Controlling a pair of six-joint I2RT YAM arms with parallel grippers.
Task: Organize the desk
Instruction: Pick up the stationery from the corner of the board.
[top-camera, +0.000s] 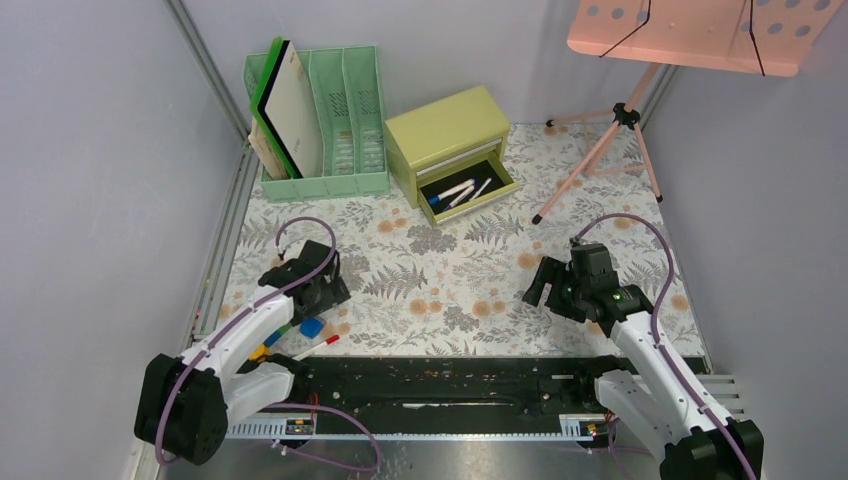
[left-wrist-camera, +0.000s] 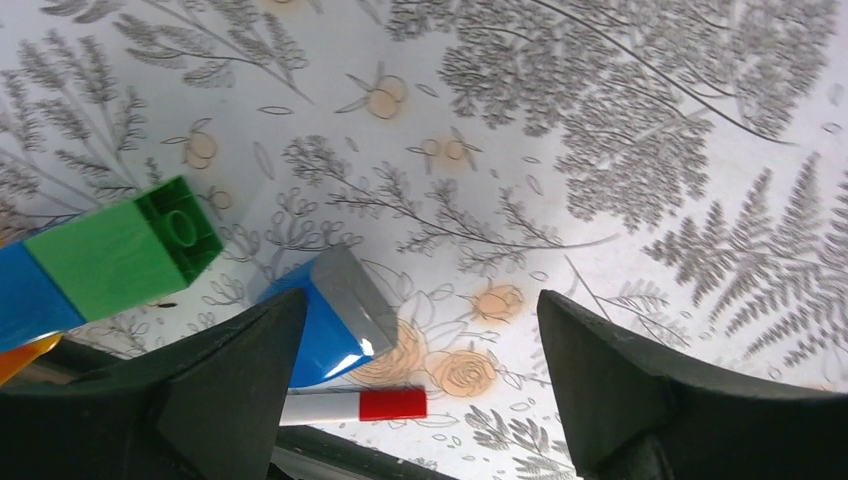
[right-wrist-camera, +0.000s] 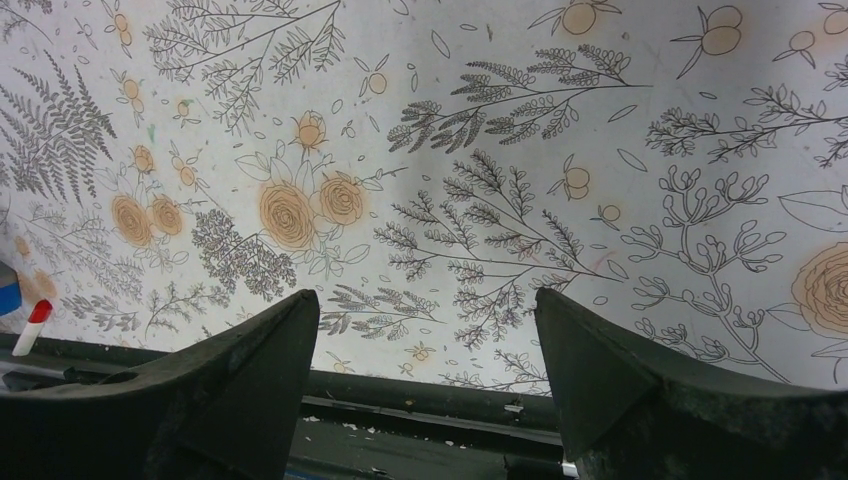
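Note:
The desk has a pale top printed with grey ferns and orange flowers. My left gripper is open and empty, just above the desk at the near left. Below it lie a blue block with a grey face, a white marker with a red cap and a stack of green, blue and yellow bricks. In the left wrist view the blue block lies by the left finger, the marker just below it, and the green brick farther left. My right gripper is open and empty over bare desk.
A yellow-green drawer chest stands at the back, its bottom drawer open with markers inside. A green file rack with folders stands at the back left. A pink stand on a tripod is at the back right. A black rail runs along the near edge.

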